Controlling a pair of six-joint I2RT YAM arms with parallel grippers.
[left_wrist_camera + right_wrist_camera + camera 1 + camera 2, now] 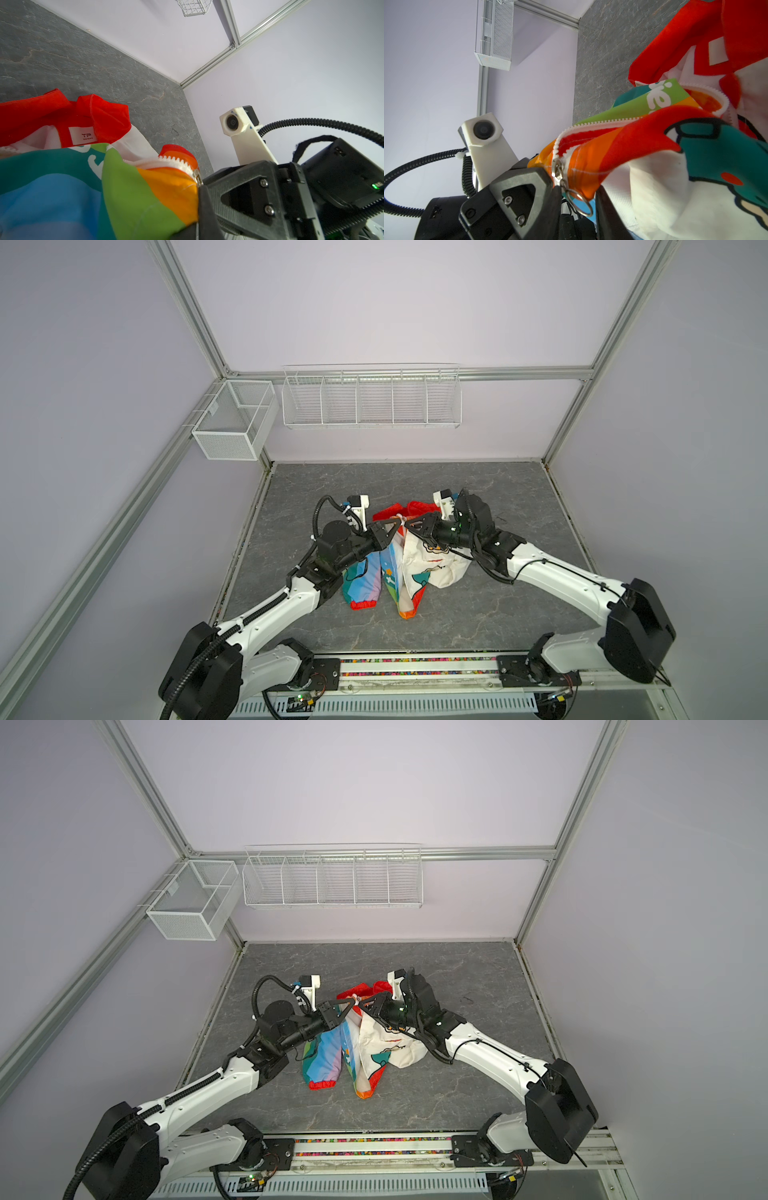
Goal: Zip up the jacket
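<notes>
The rainbow-striped jacket lies on the grey table, its front edge lifted between my two grippers and its red cuffs touching the table. My left gripper is shut on the orange front edge beside the metal zipper slider. My right gripper faces it, almost tip to tip. Its jaws stand apart, with the slider's pull ring and a tip of orange fabric between them. The white zipper teeth run from the slider toward the red collar.
A white wire rack hangs on the back wall. A mesh box is fixed at the back left corner. The grey marble table lies bare around the jacket. A rail with both arm bases runs along the front edge.
</notes>
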